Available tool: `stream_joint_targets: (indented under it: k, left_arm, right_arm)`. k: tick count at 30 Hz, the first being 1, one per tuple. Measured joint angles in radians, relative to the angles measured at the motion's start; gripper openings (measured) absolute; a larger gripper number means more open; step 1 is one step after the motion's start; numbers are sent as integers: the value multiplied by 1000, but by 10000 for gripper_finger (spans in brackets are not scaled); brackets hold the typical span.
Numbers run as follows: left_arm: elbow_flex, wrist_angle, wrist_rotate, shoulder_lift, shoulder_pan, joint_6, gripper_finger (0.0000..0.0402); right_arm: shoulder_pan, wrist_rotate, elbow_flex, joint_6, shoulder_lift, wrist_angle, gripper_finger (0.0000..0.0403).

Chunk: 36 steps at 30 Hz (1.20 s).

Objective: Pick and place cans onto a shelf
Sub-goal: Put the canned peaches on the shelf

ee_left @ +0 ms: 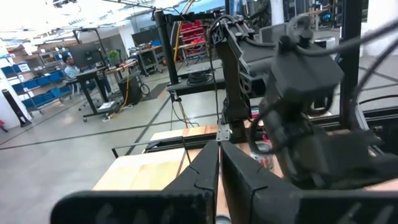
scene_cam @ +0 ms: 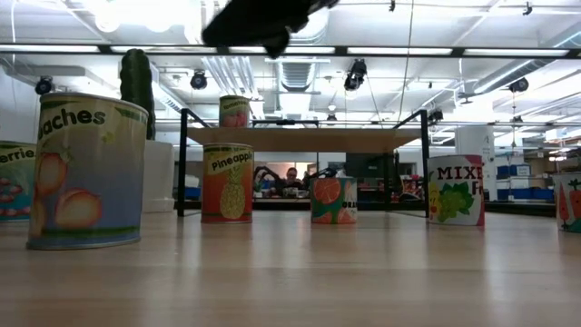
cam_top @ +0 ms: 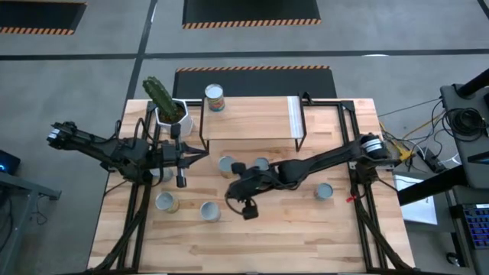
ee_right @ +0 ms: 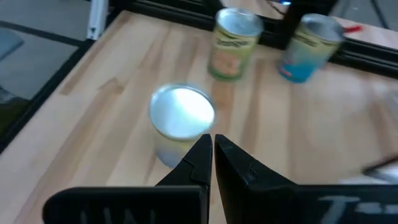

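Observation:
Several cans stand on the wooden table: two (cam_top: 226,164) (cam_top: 261,163) in front of the shelf, one (cam_top: 324,191) at the right, three (cam_top: 210,211) (cam_top: 166,202) (cam_top: 160,173) at the near left. One can (cam_top: 215,98) stands on the shelf (cam_top: 252,122), at its left end; it also shows in the low view (scene_cam: 234,111). My right gripper (cam_top: 231,195) is shut and empty, above the table. The silver-topped can (ee_right: 181,115) is just ahead of its fingertips (ee_right: 213,146). My left gripper (cam_top: 200,155) waits shut at the left, beside the shelf.
A white pot with a green cactus (cam_top: 170,111) stands at the far left, by the shelf's end. Black arm frames (cam_top: 137,206) (cam_top: 367,206) run along the table's left and right sides. Bare wood lies along the near edge (cam_top: 283,244).

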<state>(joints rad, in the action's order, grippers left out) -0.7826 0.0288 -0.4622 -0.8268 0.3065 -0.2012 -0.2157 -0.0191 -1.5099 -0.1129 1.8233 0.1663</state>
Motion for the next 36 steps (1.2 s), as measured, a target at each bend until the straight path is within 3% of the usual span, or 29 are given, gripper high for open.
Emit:
stream_joint_targets:
  k: [16, 24, 30, 36]
  left_arm:
    - [0, 0, 1, -2, 0, 0, 0]
    - [0, 0, 1, -2, 0, 0, 0]
    - [0, 0, 1, -2, 0, 0, 0]
    - [0, 0, 1, -2, 0, 0, 0]
  right_arm:
    - [0, -45, -153, -29, 191, -41, 9]
    - [0, -44, -166, -28, 208, -73, 18]
    - [0, -42, -166, -15, 208, -74, 89]
    - [-6, -41, -165, 28, 212, -74, 216]
